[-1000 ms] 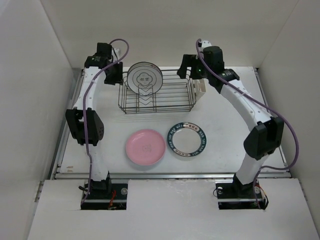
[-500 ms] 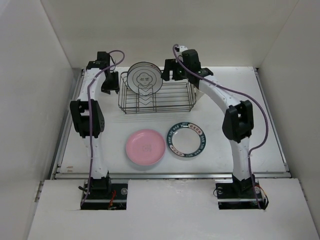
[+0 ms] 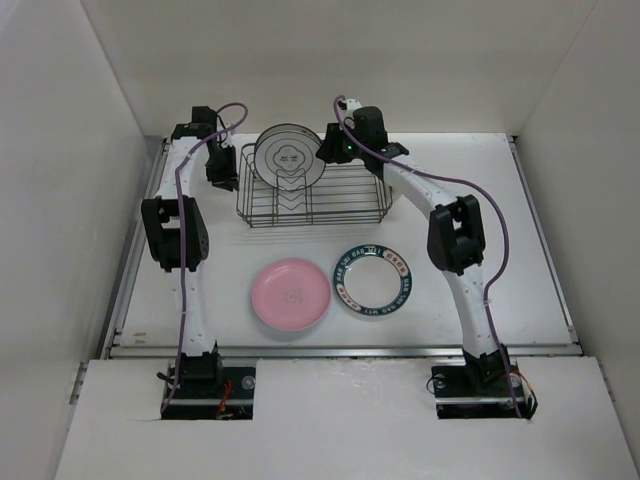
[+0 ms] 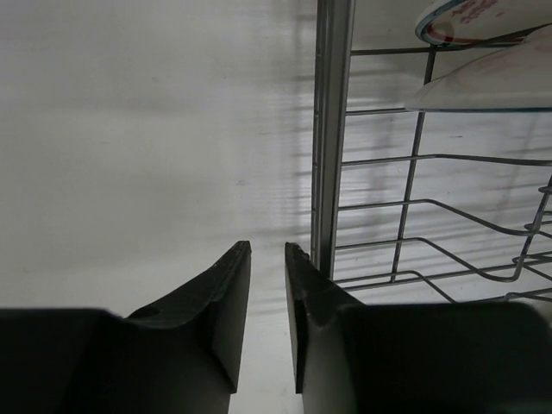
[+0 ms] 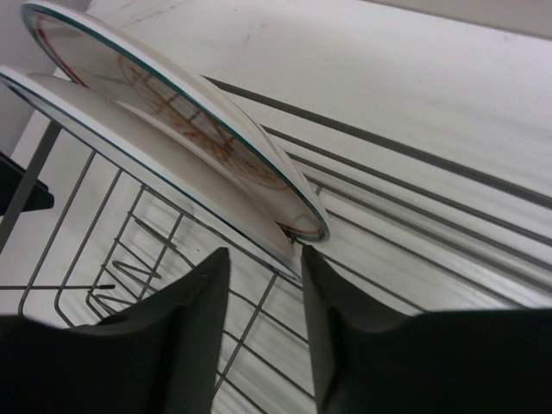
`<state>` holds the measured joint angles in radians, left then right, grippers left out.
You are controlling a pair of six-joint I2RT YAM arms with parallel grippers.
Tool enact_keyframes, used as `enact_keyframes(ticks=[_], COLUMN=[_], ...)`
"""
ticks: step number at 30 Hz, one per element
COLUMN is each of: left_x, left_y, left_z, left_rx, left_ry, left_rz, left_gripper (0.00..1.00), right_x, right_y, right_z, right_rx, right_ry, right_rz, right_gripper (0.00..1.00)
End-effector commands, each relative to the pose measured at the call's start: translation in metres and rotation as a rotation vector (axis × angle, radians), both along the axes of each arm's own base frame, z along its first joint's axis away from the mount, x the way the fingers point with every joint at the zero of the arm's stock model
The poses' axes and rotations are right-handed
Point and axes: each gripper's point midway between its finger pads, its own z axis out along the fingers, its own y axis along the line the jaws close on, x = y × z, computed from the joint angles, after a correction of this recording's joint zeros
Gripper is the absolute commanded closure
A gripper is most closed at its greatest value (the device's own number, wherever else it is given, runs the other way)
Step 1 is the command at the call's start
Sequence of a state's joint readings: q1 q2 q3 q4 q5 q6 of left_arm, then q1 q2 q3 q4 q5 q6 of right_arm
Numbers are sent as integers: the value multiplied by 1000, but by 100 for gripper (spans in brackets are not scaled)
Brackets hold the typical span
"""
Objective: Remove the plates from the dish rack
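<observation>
The dark wire dish rack [image 3: 345,195] stands at the back of the table. Two plates stand upright in it: a grey-white one with a dark rim [image 3: 288,155] in front and one with an orange pattern [image 5: 203,129] behind. My right gripper [image 3: 326,152] is at their right edge. Its fingers are open [image 5: 263,252], with the front plate's rim [image 5: 129,142] just at the tips, not pinched. My left gripper [image 3: 222,170] hangs outside the rack's left end. Its fingers [image 4: 267,246] are a narrow gap apart with nothing between them, and the rack's end bar [image 4: 332,129] runs beside the right finger.
A pink plate [image 3: 290,294] and a white plate with a dark patterned rim [image 3: 372,279] lie flat on the table in front of the rack. White walls close in the left, right and back.
The right arm swung left from the rack's right end to the plates' edge and its jaws narrowed. The left gripper's jaws closed to a narrow gap beside the rack.
</observation>
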<state>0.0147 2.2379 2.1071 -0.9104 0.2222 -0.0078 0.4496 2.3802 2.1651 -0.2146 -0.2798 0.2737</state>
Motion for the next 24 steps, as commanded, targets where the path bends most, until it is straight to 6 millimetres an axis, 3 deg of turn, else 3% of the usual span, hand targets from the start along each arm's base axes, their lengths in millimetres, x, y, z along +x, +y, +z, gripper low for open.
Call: enact_keyframes(ticks=[1, 6, 8, 10, 11, 16, 22, 24], left_x=[6, 2, -1, -1, -1, -4, -4, -4], left_y=[-13, -20, -22, -24, -24, -27, -34, -34], left_z=[9, -6, -10, -14, -14, -14, -16, -18], left_rx=[-58, -95, -109, -118, -115, -132, -177, -181], left_ry=[-14, 36, 56, 65, 63, 72, 83, 85], left_rz=[-29, -41, -45, -48, -57, -62, -29, -21], left_gripper=[83, 98, 100, 100, 100, 100, 100, 100], right_x=[2, 7, 10, 15, 13, 10, 4, 1], right_y=[30, 35, 34, 35, 37, 42, 24, 16], right_z=[47, 38, 36, 25, 30, 35, 98, 135], right_rx=[108, 108, 106, 98, 107, 131, 146, 162], right_ry=[-131, -135, -138, -129, -134, -141, -266, -340], right_rz=[87, 63, 54, 44, 60, 88, 27, -5], right_gripper=[58, 56, 54, 59, 62, 100, 100, 100])
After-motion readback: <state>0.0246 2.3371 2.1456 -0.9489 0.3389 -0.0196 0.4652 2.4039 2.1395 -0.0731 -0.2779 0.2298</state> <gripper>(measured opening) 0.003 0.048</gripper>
